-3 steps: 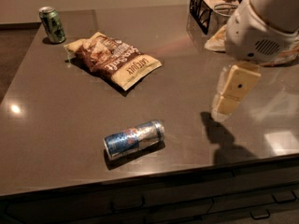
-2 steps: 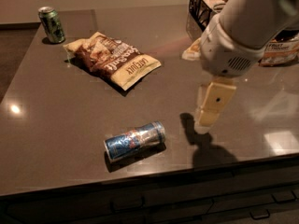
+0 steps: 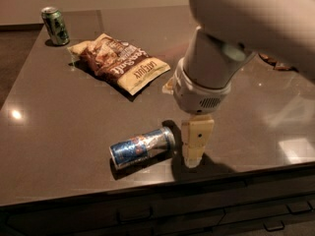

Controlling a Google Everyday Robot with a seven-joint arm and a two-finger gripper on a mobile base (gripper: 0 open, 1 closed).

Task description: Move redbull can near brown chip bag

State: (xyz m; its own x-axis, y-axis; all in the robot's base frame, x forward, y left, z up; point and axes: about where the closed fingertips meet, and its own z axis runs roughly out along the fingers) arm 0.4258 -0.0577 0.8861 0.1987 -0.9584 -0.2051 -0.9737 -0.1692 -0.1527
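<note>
Camera view from above the front edge shows my gripper [image 3: 194,154] pointing straight down over the dark surface [image 3: 54,132], close to its near edge. It appears as a single cream block below my white wrist housing [image 3: 202,90], seen side-on, so I cannot tell whether it is released or clenched. Nothing is lifted in it. The redbull can [image 3: 141,147] lies on its side on the surface just to the left of my gripper. Its silver end faces the cream block, and I cannot tell whether the two touch. The can's other end points left and slightly toward the front edge.

The brown chip bag [image 3: 120,63] lies flat farther back and to the left, well apart from the redbull can, its cream end toward my wrist. A green can [image 3: 55,26] stands upright beyond the bag, near the far left corner.
</note>
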